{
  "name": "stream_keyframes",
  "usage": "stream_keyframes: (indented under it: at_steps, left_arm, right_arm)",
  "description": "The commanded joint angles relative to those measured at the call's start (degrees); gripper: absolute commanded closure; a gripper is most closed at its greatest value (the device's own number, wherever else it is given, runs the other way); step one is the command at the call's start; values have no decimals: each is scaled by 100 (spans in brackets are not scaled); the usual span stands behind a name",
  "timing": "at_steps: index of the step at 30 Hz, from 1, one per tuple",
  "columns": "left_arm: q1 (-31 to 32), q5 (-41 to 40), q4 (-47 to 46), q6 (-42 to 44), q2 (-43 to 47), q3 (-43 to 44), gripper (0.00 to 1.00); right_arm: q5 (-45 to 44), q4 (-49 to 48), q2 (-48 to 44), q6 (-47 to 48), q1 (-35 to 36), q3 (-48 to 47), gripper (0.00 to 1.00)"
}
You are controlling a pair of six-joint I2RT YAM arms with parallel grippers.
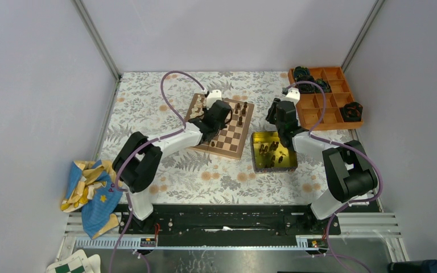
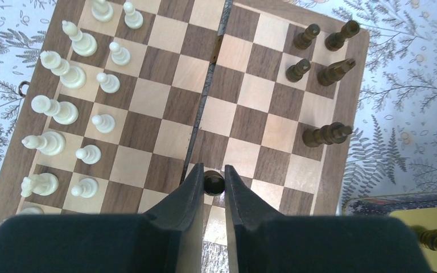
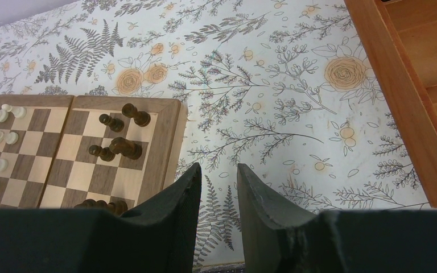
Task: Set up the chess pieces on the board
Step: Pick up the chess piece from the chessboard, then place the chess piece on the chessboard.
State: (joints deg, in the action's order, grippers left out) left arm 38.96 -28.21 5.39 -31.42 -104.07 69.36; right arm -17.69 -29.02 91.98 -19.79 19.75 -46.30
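Wooden board [image 2: 148,133]: left gripper [image 2: 213,169] clamps 1 dark chess piece [image 2: 214,182] at the 6 o'clock edge; right gripper [image 3: 218,166] parted, empty.

Plain pale grey walls [image 1: 233,28] on three sides, silver metal posts [image 1: 98,40] in the back corners. Bench [image 1: 205,177] covered with a white floral fern-print cloth. Even, soft lighting.

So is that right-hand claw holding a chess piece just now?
No, the right gripper is open, with only the flowered tablecloth showing between its fingers.
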Motion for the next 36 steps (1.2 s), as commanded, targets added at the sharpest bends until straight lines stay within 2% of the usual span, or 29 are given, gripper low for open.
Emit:
stream_keyframes:
  at_steps: [1, 17, 36]
  left_arm:
    - [15, 49, 170, 201, -45, 540, 100]
    - [15, 464, 1230, 630, -1183, 2646, 100]
    - [13, 801, 1113, 575, -1919, 3468, 100]
  right_arm:
    - [-26, -245, -209, -35, -30, -5, 63]
    - [-221, -243, -216, -16, -29, -1, 63]
    - [-291, -420, -144, -137, -95, 69, 63]
